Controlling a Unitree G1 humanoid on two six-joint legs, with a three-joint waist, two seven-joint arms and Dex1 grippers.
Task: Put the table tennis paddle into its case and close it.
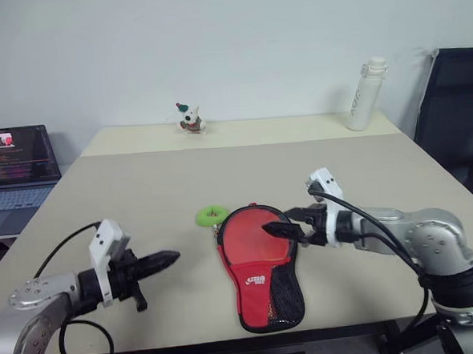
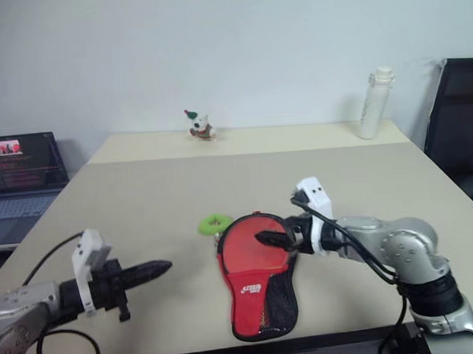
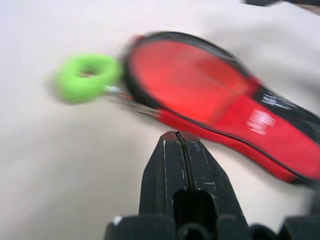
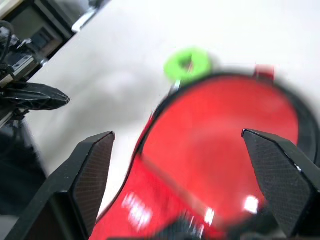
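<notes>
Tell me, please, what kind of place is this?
Probably an office or lab room: a plain beige table against a white wall, an open laptop beside it, a black office chair, and a white water bottle.

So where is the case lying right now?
In the left eye view the case lies red side up near the table's front edge, under the open right gripper, with a green ring beside its rounded end.
</notes>
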